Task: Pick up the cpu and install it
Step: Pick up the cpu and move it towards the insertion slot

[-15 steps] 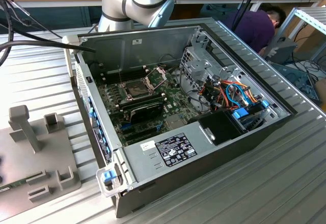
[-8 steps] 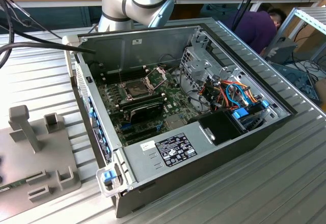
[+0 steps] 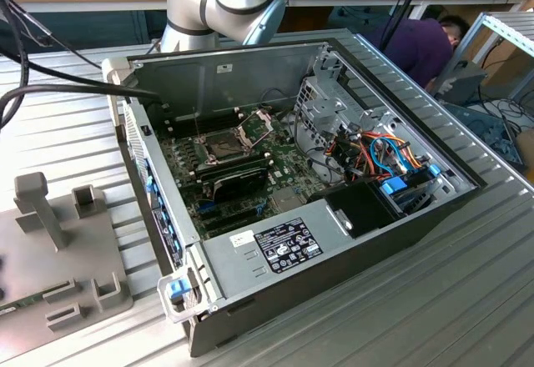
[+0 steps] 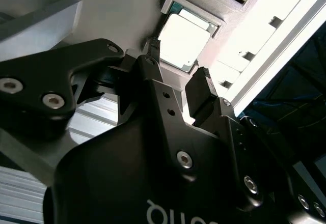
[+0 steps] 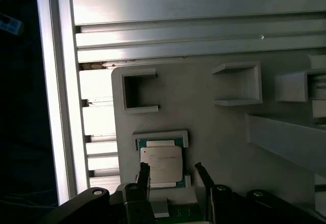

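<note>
The computer case (image 3: 209,79) is lying open on its side close beside the grey fixture plate (image 3: 21,250), toward the exterior view's right of it. The case is holding a board (image 3: 290,179) with a dark socket (image 3: 224,143), whose hinged metal frame (image 3: 260,121) is standing raised. The fixture plate is carrying several walled pockets. In the first wrist view a shallow framed nest (image 5: 160,134) on the plate is holding the cpu (image 5: 161,164), while a bracket pocket (image 5: 137,91) beside it on the plate is showing nothing inside. The gripper (image 5: 171,167) is hovering over that nest with its claw released, the fingers (image 5: 144,172) spreading to either side of the chip and gripping nothing. The cpu is sitting flat in the nest, silvery top up. Risk, as judged: the chip is offering only thin edges and the nest rim is crowding them. A closure that is off-centre or too high is likely to skid off the lid, tilt the chip in the nest, or catch on the rim.
</note>
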You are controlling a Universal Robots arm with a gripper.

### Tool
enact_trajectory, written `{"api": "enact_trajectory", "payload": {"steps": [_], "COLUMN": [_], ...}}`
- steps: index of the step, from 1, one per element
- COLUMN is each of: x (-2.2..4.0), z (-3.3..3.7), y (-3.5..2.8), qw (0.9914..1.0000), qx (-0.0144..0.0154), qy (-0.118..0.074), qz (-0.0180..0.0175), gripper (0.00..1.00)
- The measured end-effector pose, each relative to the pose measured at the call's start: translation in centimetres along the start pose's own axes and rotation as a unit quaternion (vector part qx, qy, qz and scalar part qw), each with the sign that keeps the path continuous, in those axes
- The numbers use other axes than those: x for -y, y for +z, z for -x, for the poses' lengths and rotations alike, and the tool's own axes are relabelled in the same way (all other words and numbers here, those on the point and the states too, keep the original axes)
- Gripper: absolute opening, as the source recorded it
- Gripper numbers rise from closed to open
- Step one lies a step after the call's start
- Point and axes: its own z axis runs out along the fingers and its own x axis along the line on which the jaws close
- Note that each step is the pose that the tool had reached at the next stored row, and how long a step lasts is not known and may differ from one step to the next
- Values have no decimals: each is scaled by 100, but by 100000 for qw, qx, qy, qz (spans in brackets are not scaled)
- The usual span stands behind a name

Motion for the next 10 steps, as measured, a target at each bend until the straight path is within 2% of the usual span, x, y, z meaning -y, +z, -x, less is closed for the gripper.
{"api": "enact_trajectory", "payload": {"steps": [3,10], "x": [-1,-2], "z": [-5,-20], "y": [61,158], "qw": [100000,100000], "qx": [-19,-18], "qy": [-2,1], "qz": [-2,-5], "gripper": [48,48]}}
